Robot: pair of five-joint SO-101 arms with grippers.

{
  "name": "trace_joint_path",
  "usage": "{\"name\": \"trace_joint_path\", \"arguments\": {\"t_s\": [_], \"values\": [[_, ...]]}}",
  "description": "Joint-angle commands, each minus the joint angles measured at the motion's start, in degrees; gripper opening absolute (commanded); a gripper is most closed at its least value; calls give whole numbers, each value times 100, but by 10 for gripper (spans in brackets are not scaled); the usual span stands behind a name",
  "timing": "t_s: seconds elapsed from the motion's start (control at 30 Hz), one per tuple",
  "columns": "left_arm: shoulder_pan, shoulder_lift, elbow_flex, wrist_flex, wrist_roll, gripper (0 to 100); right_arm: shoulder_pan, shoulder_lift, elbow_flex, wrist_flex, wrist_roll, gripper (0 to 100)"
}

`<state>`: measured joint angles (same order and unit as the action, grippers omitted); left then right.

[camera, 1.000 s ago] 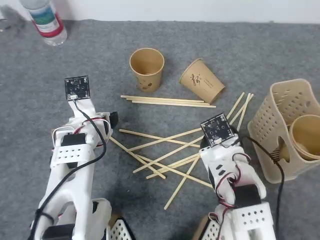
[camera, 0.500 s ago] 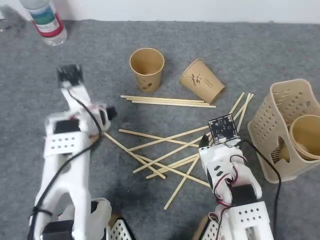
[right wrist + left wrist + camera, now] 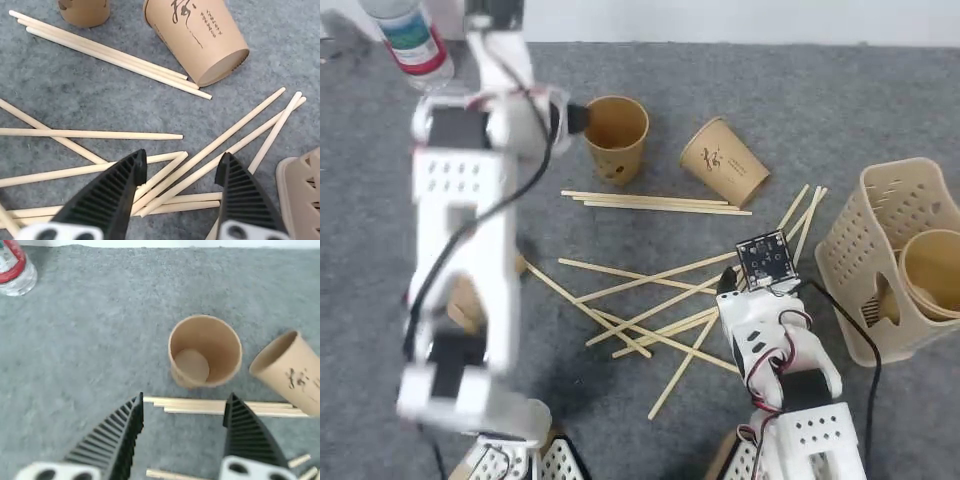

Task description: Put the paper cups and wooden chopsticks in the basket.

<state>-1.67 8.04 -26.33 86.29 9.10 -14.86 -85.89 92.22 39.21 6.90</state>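
An upright paper cup (image 3: 613,135) (image 3: 205,351) stands at the back of the grey mat, and a tipped paper cup (image 3: 725,162) (image 3: 197,35) lies to its right. Wooden chopsticks (image 3: 655,203) (image 3: 110,55) lie in a row before the cups, with several more crossed in a pile (image 3: 650,310). My left gripper (image 3: 185,402) hangs open above the mat just short of the upright cup. Over the pile's right side, my right gripper (image 3: 182,157) is open too, holding nothing. The beige basket (image 3: 880,210) at the right holds stacked paper cups (image 3: 932,268).
A plastic bottle (image 3: 410,35) (image 3: 12,265) stands at the back left corner. Three chopsticks (image 3: 805,220) lie slanted beside the basket. The basket's corner (image 3: 302,185) is close to the right gripper.
The left arm has swung up and forward from the near left to the upright cup. The right arm has dipped slightly.
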Motion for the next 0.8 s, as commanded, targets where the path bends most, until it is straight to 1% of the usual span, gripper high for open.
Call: {"name": "trace_joint_path", "arguments": {"t_s": [0.0, 0.1, 0.2, 0.27, 0.33, 0.47, 0.77], "values": [[141, 1723, -2149, 404, 70, 257, -13, -75, -53, -119, -70, 227], [229, 3121, -3670, 826, 62, 241, -13, -75, -53, -119, -35, 227], [264, 4308, -5174, 1187, 53, 223, -22, -75, -44, -119, 290, 227], [211, 4932, -5982, 1248, 62, 222, -40, -75, -35, -127, 325, 227], [158, 5389, -6492, 1248, 88, 222, -40, -75, -35, -127, 325, 227], [79, 5776, -6633, 1213, 88, 222, -57, -75, -35, -127, 325, 227], [105, 6171, -6633, 1266, 88, 221, -57, -75, -35, -127, 325, 227]]}}
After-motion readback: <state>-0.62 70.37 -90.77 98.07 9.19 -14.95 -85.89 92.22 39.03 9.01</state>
